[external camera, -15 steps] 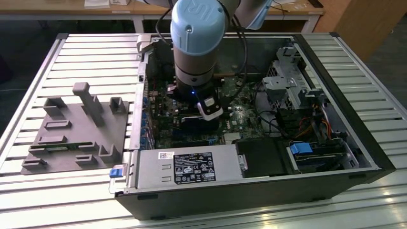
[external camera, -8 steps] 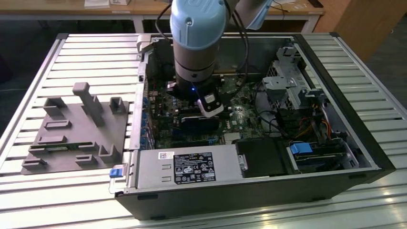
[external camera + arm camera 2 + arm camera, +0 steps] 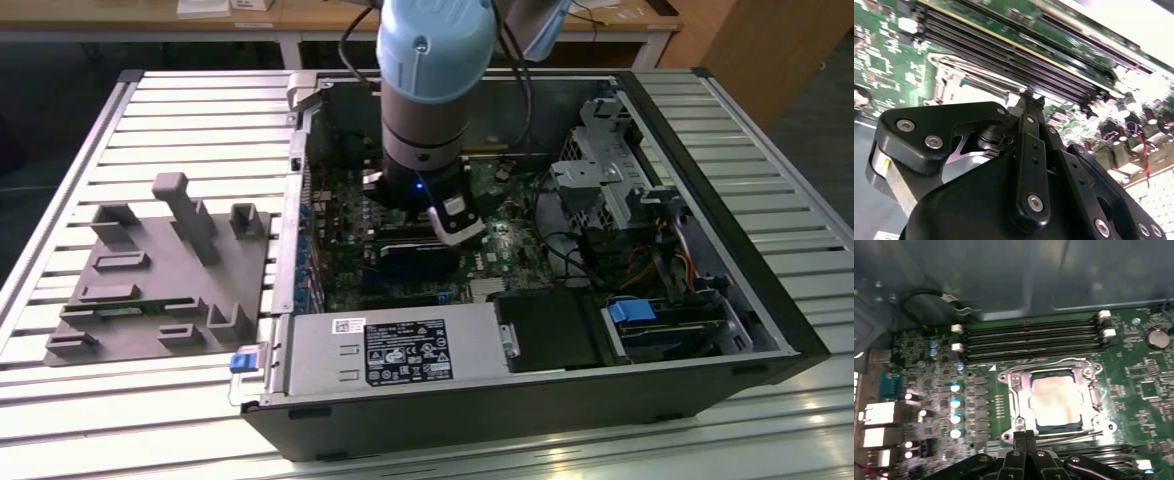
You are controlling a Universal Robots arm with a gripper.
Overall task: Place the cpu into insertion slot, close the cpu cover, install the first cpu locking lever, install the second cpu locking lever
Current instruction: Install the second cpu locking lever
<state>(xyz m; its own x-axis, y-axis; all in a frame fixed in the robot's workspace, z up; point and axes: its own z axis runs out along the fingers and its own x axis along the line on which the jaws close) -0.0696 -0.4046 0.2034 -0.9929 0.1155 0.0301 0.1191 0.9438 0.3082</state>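
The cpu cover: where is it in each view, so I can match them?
Exterior view: hidden beneath the arm.
First wrist view: cpu cover, framing the cpu, just beyond the gripper.
Second wrist view: cpu cover, just beyond the gripper.
Shared landmark: the long black memory slots.

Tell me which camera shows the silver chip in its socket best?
The first wrist view: the cpu lies face-up in the insertion slot, framed by the cpu cover, with the gripper at its edge. In the second wrist view the gripper's black body hides most of it. In the exterior view the arm stands over that spot.
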